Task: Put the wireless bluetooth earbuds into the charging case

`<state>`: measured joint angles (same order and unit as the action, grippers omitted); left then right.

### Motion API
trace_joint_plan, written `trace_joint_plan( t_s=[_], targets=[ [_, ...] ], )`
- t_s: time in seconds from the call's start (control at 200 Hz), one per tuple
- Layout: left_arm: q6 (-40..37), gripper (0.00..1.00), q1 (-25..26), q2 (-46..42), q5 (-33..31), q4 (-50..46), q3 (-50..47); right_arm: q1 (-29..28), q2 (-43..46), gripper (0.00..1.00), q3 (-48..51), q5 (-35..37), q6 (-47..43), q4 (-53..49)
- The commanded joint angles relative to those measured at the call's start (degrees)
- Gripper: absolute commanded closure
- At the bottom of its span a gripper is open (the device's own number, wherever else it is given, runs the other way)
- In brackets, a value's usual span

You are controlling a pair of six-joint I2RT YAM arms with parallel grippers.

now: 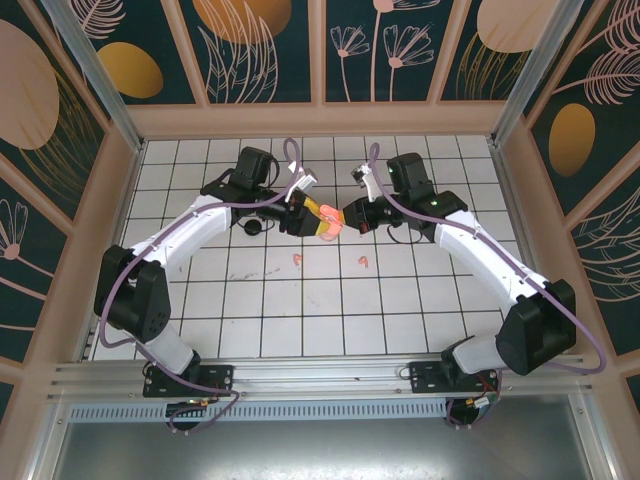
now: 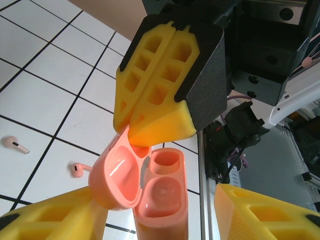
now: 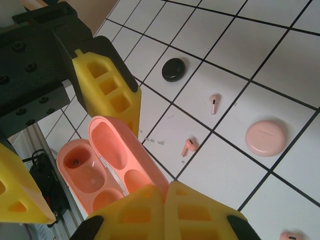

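Glossy coral-salmon plastic charging case (image 3: 80,172), hinged lid open on two smooth moulded wells, sits raised between both arms. Right end effector (image 3: 166,192), ribbed yellow fingers clenched together, pinches the lid's rim. Left end effector (image 2: 155,197) is released, its fingers straddling the case body, one clear of it. A tiny stemmed pink earbud (image 3: 188,146) and two more pink earbuds (image 3: 214,103) lie loose on the white tiled bench (image 3: 260,60), apart from the case.

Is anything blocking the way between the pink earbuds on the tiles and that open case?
Nothing visible does. The case is open with empty wells, held by the right end effector. Three earbuds lie uncovered on the tile.
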<state>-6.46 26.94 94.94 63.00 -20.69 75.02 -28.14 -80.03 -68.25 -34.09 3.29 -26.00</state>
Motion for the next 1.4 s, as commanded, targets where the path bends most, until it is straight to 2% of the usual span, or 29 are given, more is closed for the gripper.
trace_joint_plan(
  t_s=[0.0, 0.135, 0.39, 0.636, 0.726, 0.786, 0.836, 0.871, 0.911, 1.016, 1.156, 1.236, 1.396],
  targets=[
    [-2.05, 0.42, -0.21, 0.07, 2.56, -0.3, -0.29, -0.38, -0.48, 1.0, -2.02, 0.43, -0.81, 0.05],
    [-2.41, 0.45, -0.21, -0.1, 2.83, -0.49, -0.8, -0.36, -0.65, 1.0, -2.06, 0.45, -0.65, 0.18],
    [-2.38, 0.58, -0.22, -0.01, 3.11, -0.29, -1.02, -0.34, -0.72, 1.0, -2.16, 0.08, -0.3, 0.6],
    [0.17, 0.81, -0.22, -0.15, 3.44, 3.39, -2.22, -0.71, -0.9, 1.0, -2.4, -0.06, 0.39, 1.39],
    [1.94, 0.86, -0.22, -0.61, 3.44, 6.25, -3.54, -0.69, -0.83, 1.0, -2.68, 0.65, 0.96, 1.39],
    [4.01, 0.88, -0.22, -1.14, 3.04, 9.54, -5.29, -0.69, -0.4, 0.89, -2.77, 1.42, 1.51, 1.43],
    [6.26, 0.91, -0.21, -1.95, 2.06, 13.1, -6.99, -0.66, 0.08, 0.73, -2.7, 2.42, 2.33, 1.78],
    [8.07, 0.94, -0.21, -2.64, 0.75, 16.29, -8.31, -0.6, 0.6, 0.62, -2.6, 3.27, 2.98, 1.98],
    [10.26, 0.95, -0.22, -3.52, -1.37, 19.87, -9.85, -0.44, 1.22, 0.54, -2.51, 3.9, 3.76, 2.22],
    [14.69, 1.0, -0.52, -5.55, -7.45, 26.63, -12.86, -0.07, 2.95, 0.45, -2.01, 5.82, 6.54, 2.23],
    [19.77, 1.0, -2.4, -9.16, -18.75, 34.11, -17.27, -0.15, 4.56, 0.43, 0.02, 9.89, 10.81, 0.65],
    [23.69, 1.0, -4.7, -11.83, -23.06, 40.49, -21.6, -0.75, 5.05, 0.43, 2.33, 12.44, 13.24, 0.6],
    [28.41, 1.0, -8.26, -17.85, -33.39, 48.99, -28.12, -4.3, 2.99, 0.43, 7.57, 18.35, 19.6, 2.43]
  ],
)
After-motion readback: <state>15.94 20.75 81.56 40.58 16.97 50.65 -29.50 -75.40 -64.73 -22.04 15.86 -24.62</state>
